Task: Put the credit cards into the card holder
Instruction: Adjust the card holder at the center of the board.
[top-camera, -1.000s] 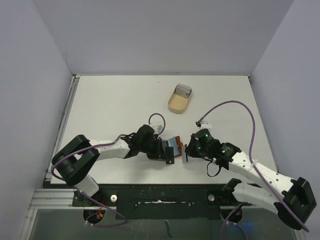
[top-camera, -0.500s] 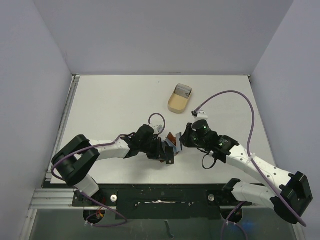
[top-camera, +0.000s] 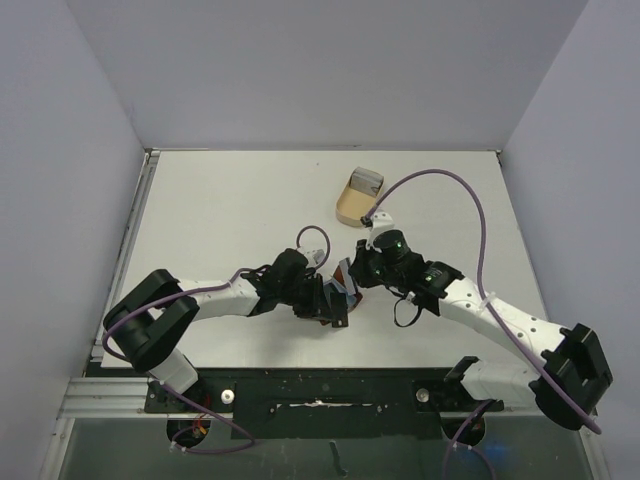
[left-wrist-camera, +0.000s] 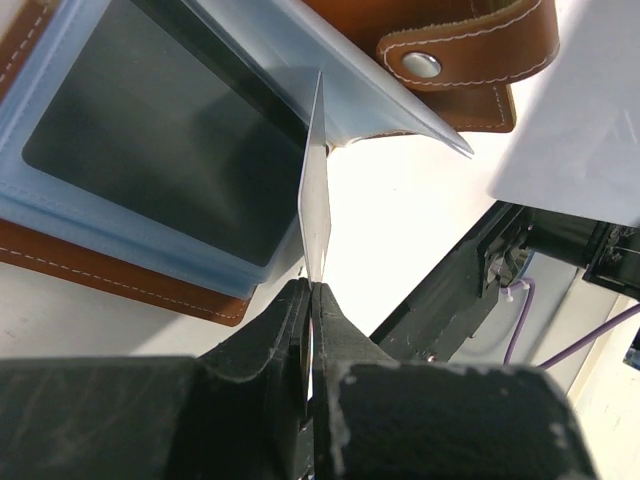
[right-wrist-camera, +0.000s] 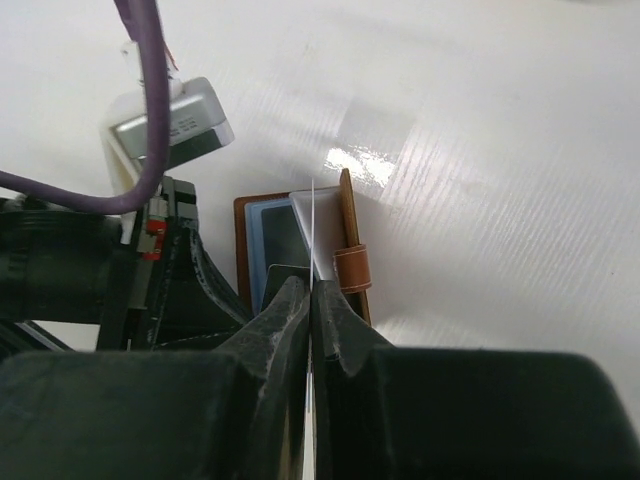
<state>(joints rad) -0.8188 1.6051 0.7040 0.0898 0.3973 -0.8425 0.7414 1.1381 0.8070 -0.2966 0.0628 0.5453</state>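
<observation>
Insertion step, by the look of it. Top view: left gripper (top-camera: 338, 300) and right gripper (top-camera: 358, 280) tip to tip over flat reddish-brown leather card holder (top-camera: 344, 272), centre-near table. Left wrist: clamped on thin pale sheet (left-wrist-camera: 316, 200), edge-on, probably holder's sleeve. Right wrist: pinching thin pale blue-grey credit card (right-wrist-camera: 313, 235), edge-on, long axis straight out toward holder. Next: line up with slot, push in.

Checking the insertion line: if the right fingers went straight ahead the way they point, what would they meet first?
The card pinched in the right fingers leads; it would reach the open card holder just ahead first, though depth is unclear.
</observation>
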